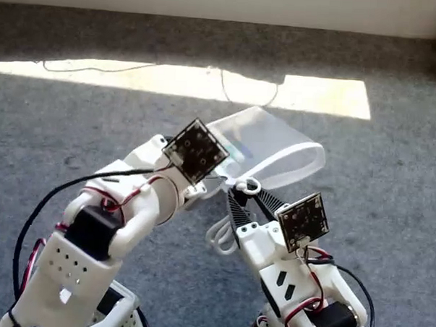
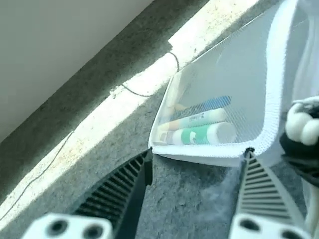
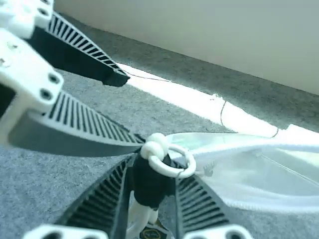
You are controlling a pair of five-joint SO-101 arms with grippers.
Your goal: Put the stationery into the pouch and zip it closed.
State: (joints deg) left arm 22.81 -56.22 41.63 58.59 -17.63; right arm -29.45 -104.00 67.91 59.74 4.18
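Observation:
A translucent white mesh pouch (image 1: pixel 276 148) lies on grey carpet, its mouth facing the arms. In the left wrist view several pens and markers (image 2: pixel 199 127) lie inside the pouch (image 2: pixel 234 64), among them a blue one and green-and-white ones. My left gripper (image 2: pixel 197 157) is open, its fingertips on either side of the pouch's near edge. My right gripper (image 3: pixel 152 172) is shut on the black zipper pull with its white ring (image 3: pixel 174 159) at the pouch's (image 3: pixel 259 164) end. From above, that ring (image 1: pixel 248 186) shows at the right gripper's (image 1: pixel 242 195) tips, close beside the left arm's wrist.
A strip of sunlight (image 1: pixel 99 79) crosses the carpet behind the pouch, and a thin cable (image 1: pixel 223 80) runs over it. A white cord loop (image 1: pixel 218 236) lies beside the right arm. A pale wall (image 3: pixel 224 30) bounds the far side.

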